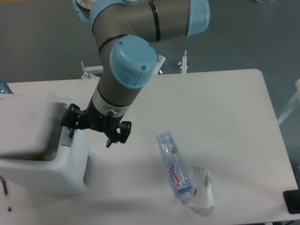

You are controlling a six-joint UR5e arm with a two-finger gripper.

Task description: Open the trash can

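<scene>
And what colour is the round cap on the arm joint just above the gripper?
Light blue cap, seen clearly in the fixed camera view.

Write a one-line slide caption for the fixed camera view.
UR5e gripper at the trash can rim, lid springing up; clear bottle lies on the table.

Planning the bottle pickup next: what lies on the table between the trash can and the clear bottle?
Bare tabletop between trash can and bottle in the fixed camera view; the tool hangs above.

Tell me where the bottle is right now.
The bottle lies on its side on the table, right of the hand, its lower end against a small white bag.
</scene>
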